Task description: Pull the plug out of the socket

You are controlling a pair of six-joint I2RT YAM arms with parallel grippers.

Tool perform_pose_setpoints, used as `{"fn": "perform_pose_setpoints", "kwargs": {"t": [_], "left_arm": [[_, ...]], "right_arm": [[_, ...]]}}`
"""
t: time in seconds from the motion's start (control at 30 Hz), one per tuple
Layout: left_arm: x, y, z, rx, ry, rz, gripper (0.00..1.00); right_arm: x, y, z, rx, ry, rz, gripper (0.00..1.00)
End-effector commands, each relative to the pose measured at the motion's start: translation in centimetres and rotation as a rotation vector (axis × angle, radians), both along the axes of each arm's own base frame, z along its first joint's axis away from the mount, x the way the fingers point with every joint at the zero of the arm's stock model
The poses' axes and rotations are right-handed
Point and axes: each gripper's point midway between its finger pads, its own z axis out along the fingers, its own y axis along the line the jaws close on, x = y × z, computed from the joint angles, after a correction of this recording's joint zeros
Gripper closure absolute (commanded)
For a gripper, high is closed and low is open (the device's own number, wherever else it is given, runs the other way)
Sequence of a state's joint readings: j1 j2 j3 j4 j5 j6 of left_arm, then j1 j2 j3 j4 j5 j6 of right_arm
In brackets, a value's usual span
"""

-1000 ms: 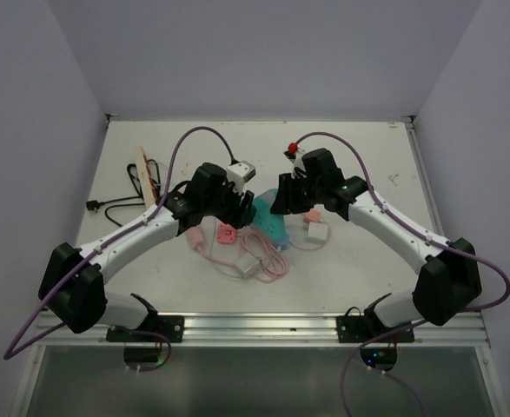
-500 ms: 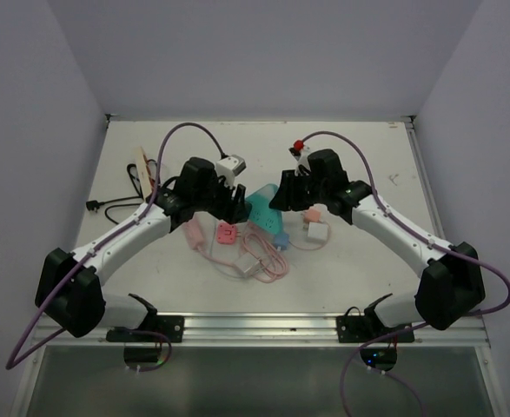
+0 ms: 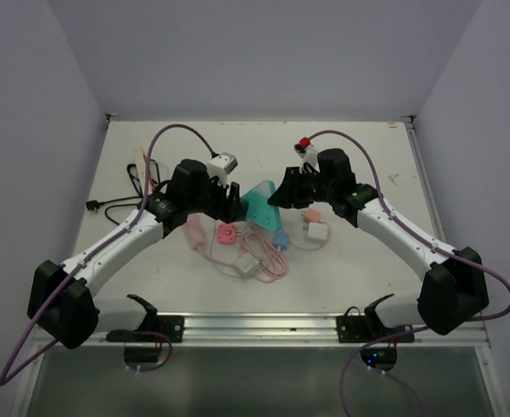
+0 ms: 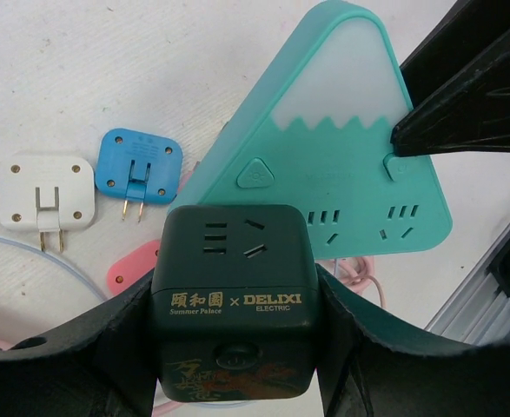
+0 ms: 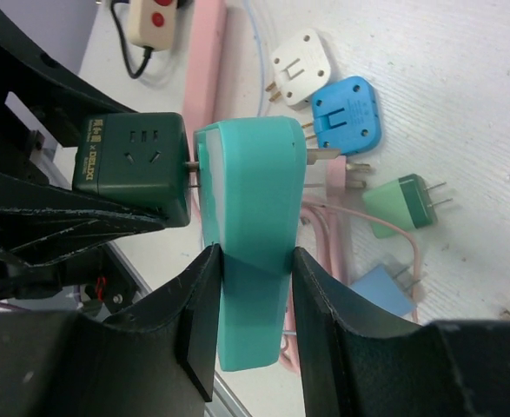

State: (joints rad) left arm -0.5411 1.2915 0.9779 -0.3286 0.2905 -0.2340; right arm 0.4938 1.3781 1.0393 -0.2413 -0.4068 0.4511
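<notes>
I'm drawing the two arms apart now. The teal socket (image 3: 260, 201) is showing plainly between them, held above the table (image 3: 367, 156). The left gripper (image 4: 233, 304) is clamping the dark green plug (image 4: 233, 261), with its fingers pressed to both flanks. The right gripper (image 5: 255, 304) is squeezing the socket across its thin body, fingers tight on either face.

In the right wrist view the prongs (image 5: 191, 165) are showing bare in a thin gap between plug and socket — so the plug is coming out. As I'm judging it, though, it isn't free yet; the tips seem to be sitting in the slots. I'm reckoning on a straight pull along the prongs to finish, with both grips kept firm — any twist could bind the prongs or let the socket slip. Loose plugs (image 4: 139, 165) are lying on the table below.
</notes>
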Motion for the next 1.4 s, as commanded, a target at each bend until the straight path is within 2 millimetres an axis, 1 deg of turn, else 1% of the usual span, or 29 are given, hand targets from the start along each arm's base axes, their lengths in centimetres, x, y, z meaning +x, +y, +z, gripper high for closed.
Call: {"fn": "perform_pose_setpoints", "kwargs": {"t": [0.0,0.03,0.07,0.13,0.17,0.23,0.27,0.3,0.33,0.43,0.47,0.5,0.53,0.7,0.73,0.83,0.9,1.0,1.1,1.17,1.27,1.37], "left_arm": [[0.4,-1.1,8.2,-0.231,-0.187,-0.020,1.00],[0.4,-1.2,8.8,-0.249,-0.215,-0.028,1.00],[0.2,-1.1,9.6,-0.265,-0.242,-0.031,1.00],[0.1,-1.1,10.5,-0.283,-0.276,-0.035,1.00],[0.0,-0.9,11.1,-0.290,-0.292,-0.032,1.00],[0.0,-1.0,11.7,-0.298,-0.306,-0.034,1.00],[0.0,-1.0,11.7,-0.297,-0.306,-0.033,1.00],[0.1,-0.9,11.8,-0.295,-0.310,-0.031,1.00],[0.1,-0.9,11.7,-0.294,-0.306,-0.031,1.00],[0.3,-0.9,11.2,-0.284,-0.300,-0.023,1.00],[0.4,-0.8,10.9,-0.280,-0.297,-0.018,1.00],[0.4,-0.8,10.7,-0.278,-0.295,-0.013,1.00],[0.5,-0.8,10.6,-0.276,-0.296,-0.011,1.00],[1.0,-0.6,9.8,-0.254,-0.297,0.009,1.00],[1.0,-0.5,9.7,-0.253,-0.298,0.010,1.00],[1.0,-0.6,9.5,-0.255,-0.298,0.011,1.00],[1.1,-0.6,9.2,-0.248,-0.296,0.014,1.00],[1.0,-0.5,9.0,-0.247,-0.296,0.014,1.00],[1.0,-0.5,9.0,-0.246,-0.298,0.013,1.00],[0.9,-0.5,9.0,-0.247,-0.297,0.014,1.00],[0.9,-0.7,9.1,-0.254,-0.294,0.019,1.00],[1.0,-1.0,9.2,-0.256,-0.293,0.022,1.00]], "right_arm": [[0.5,-2.0,-2.3,-0.034,0.017,-0.038,1.00],[0.3,-1.7,-2.4,-0.017,0.023,-0.022,1.00],[0.0,-1.2,-2.1,0.012,0.020,0.000,0.97],[-0.2,-0.9,-1.8,0.036,0.017,0.018,0.89],[-0.3,-0.7,-1.6,0.045,0.019,0.029,0.77],[-0.3,-0.6,-1.5,0.048,0.026,0.032,0.62],[-0.4,-0.4,-1.5,0.056,0.033,0.038,0.52],[-0.7,-0.2,-1.1,0.071,0.035,0.052,0.47],[-0.8,-0.1,-1.0,0.081,0.038,0.056,0.37],[-1.0,0.0,-0.3,0.103,0.037,0.053,0.28],[-1.1,-0.1,-0.1,0.105,0.038,0.050,0.23],[-1.1,-0.1,0.4,0.109,0.030,0.045,0.22],[-1.0,-0.2,0.5,0.105,0.031,0.036,0.19],[-1.3,-0.3,2.1,0.134,0.023,0.018,0.17],[-1.3,-0.4,2.8,0.141,0.007,0.013,0.16],[-1.2,-0.7,3.6,0.142,-0.005,-0.015,0.14],[-1.2,-1.0,4.5,0.151,-0.026,-0.038,0.14],[-0.9,-1.9,5.1,0.130,-0.059,-0.087,0.12],[-1.1,-2.1,5.9,0.142,-0.073,-0.097,0.12],[-1.2,-2.0,6.5,0.160,-0.082,-0.097,0.11],[-1.5,-1.3,7.2,0.195,-0.075,-0.064,0.09],[-1.7,-0.5,7.3,0.209,-0.065,-0.043,0.08]]}}
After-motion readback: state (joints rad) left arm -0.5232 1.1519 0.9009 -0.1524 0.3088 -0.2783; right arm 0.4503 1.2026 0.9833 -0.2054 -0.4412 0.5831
